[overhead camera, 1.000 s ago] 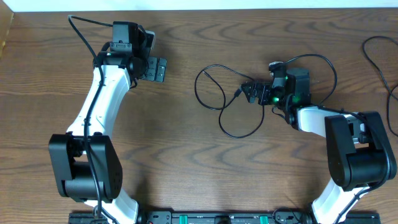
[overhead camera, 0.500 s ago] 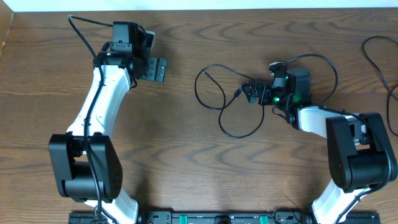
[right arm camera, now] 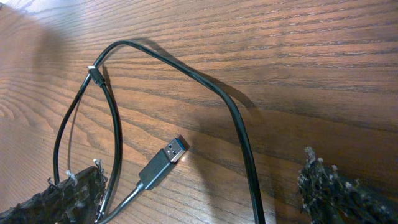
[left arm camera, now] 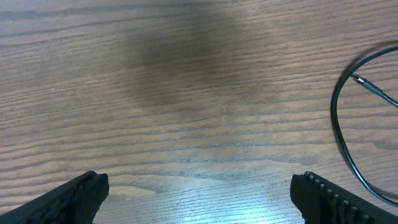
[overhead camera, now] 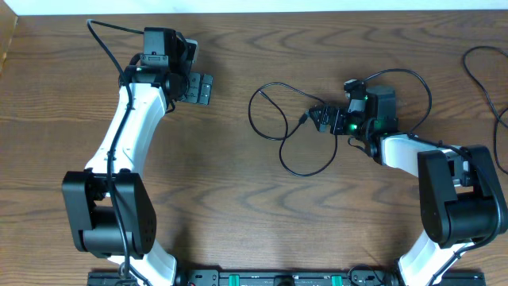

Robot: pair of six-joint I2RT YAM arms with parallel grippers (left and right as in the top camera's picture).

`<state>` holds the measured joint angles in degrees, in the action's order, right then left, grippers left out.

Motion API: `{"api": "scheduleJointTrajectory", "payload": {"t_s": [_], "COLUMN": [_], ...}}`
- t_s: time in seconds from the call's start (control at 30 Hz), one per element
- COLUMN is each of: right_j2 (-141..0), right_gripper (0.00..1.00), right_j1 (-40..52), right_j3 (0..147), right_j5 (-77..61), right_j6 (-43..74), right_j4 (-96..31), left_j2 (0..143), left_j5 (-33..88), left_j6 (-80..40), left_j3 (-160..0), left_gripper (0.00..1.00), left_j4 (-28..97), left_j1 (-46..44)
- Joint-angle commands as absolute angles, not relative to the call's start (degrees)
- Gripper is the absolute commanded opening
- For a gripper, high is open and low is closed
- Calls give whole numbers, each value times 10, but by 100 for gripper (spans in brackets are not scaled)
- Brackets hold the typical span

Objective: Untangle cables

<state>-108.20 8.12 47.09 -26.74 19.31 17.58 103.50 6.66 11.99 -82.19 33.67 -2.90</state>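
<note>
A thin black cable (overhead camera: 279,135) lies in loose loops at the table's middle, with a USB plug (overhead camera: 304,118) at one end. In the right wrist view the cable (right arm camera: 239,127) runs between my open fingers and the USB plug (right arm camera: 163,163) lies on the wood between them. My right gripper (overhead camera: 321,117) is open over this cable; in its own view the gripper (right arm camera: 199,196) holds nothing. My left gripper (overhead camera: 198,87) is open and empty at the far left, away from the loops. Its view shows a curve of black cable (left arm camera: 348,140) at the right edge, beyond the gripper (left arm camera: 199,196).
Another thin black cable (overhead camera: 486,87) lies at the table's far right edge. The thick cords of the arms run over the robot bases. The table is brown wood.
</note>
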Motion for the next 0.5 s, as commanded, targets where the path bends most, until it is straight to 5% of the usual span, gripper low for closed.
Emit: {"api": "scheduleJointTrajectory", "payload": {"t_s": [0.0,0.47], "right_j2": [-1100,-1100], "right_gripper": [99,99], "right_j1": [86,86], "right_j3": [454,454], "right_j5": [-252,-252], "right_j6": [214,214], "right_j4": [152,139], "left_j2": [1035,1035], "left_j5": [62,62], "left_j6": [117,117], "left_j3": [-817,-817], "left_gripper": [98,98], "left_j4": [338,338], "left_j1": [-30,-30]}}
